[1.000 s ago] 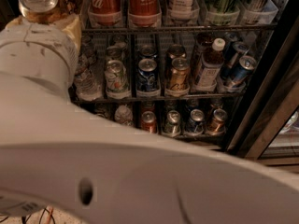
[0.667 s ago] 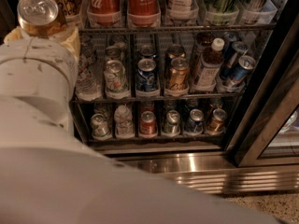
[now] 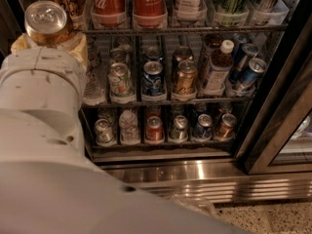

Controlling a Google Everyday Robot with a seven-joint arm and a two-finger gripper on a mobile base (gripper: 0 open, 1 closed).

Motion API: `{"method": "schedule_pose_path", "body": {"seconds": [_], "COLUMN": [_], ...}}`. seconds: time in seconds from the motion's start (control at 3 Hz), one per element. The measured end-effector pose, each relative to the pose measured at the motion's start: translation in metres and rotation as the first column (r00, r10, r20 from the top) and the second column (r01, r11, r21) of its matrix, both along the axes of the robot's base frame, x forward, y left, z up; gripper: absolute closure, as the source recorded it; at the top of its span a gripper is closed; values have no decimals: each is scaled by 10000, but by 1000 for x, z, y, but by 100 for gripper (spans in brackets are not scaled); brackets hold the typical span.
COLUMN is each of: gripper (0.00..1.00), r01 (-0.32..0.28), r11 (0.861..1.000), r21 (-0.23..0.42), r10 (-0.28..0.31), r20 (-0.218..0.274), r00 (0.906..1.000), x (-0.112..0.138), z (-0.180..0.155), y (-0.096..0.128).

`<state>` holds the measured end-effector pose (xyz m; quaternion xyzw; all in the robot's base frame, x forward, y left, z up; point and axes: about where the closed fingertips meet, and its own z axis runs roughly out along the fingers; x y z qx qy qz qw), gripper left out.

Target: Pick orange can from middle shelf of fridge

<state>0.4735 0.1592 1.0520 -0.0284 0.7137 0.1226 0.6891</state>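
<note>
My gripper (image 3: 48,42) is at the upper left, in front of the fridge's left side, at the end of the big white arm. It is shut on the orange can (image 3: 46,19), whose silver lid with pull tab faces the camera; its cream fingers (image 3: 78,45) hug the can's orange-gold body. The can is held clear of the shelves. The middle shelf (image 3: 161,103) is a dark wire rack with clear lane trays, holding a green-white can, a blue can (image 3: 153,78), a gold-brown can (image 3: 185,78) and a bottle. The fridge's steel base panel (image 3: 195,172) runs below.
Tall red Coca-Cola cans (image 3: 148,1) stand on the shelf above. The bottom shelf holds several small cans (image 3: 154,129). A closed, steel-framed glass door (image 3: 282,111) stands at the right. My white arm (image 3: 44,145) fills the lower left.
The arm's forearm has dropped lower in the view, uncovering the bottom shelf and steel base. The held can has shifted slightly down and right in view.
</note>
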Motion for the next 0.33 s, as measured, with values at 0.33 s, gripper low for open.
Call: {"method": "schedule_pose_path", "body": {"seconds": [0.33], "gripper": [100], "r01": [0], "r11": [10000], "r21": [0], "r10": [0], "r20": [0], "r00": [10000], "x": [0], "z": [0], "y": [0]}}
